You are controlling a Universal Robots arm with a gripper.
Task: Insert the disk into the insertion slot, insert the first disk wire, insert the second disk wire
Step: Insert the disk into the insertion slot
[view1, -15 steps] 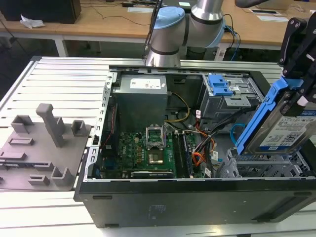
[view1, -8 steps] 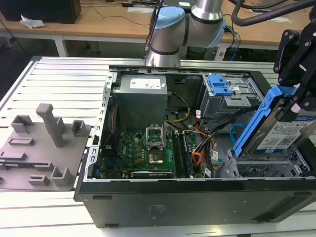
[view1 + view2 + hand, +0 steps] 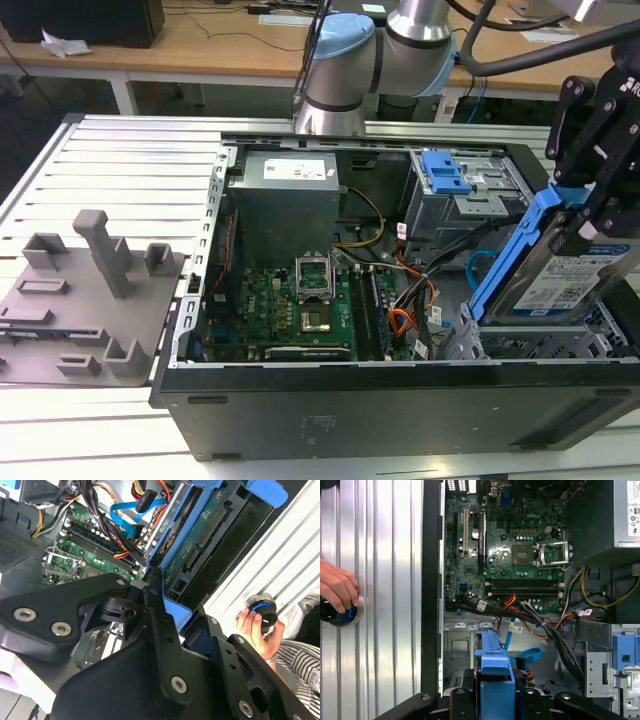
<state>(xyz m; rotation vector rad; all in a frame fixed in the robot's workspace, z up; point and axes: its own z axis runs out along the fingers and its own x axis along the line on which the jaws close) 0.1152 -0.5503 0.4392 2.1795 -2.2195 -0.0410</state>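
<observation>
The disk [image 3: 570,275] is held tilted in its blue frame, with the pincer [image 3: 580,212] closed on the upper end of that frame. The lower edge of the disk is directed down at the insertion slot [image 3: 520,345], which lies directly beneath the pincer in the corner of the computer case [image 3: 350,400]. The disk is judged not yet seated: most of its length is raised out of the bay.

The first disk wire [image 3: 511,600] is seen as a red, orange and black bundle lying loose just beyond the slot, towards the motherboard [image 3: 520,545]. The second disk wire [image 3: 527,656] is looped close under the pincer, beside the frame. Neither is connected to the disk, so all three insertions are judged outstanding.

The blue loop and the dark cable bundle lie close to the mouth of the slot and may foul the disk on entry. A taller drive cage [image 3: 470,195] with a blue latch [image 3: 445,172] stands behind the pincer. A grey fixture [image 3: 90,290] rests on the slatted desk [image 3: 120,170], well apart from the pincer. A person's hand [image 3: 337,587] is laid on a round knob [image 3: 340,616] on the desk outside the case.
</observation>
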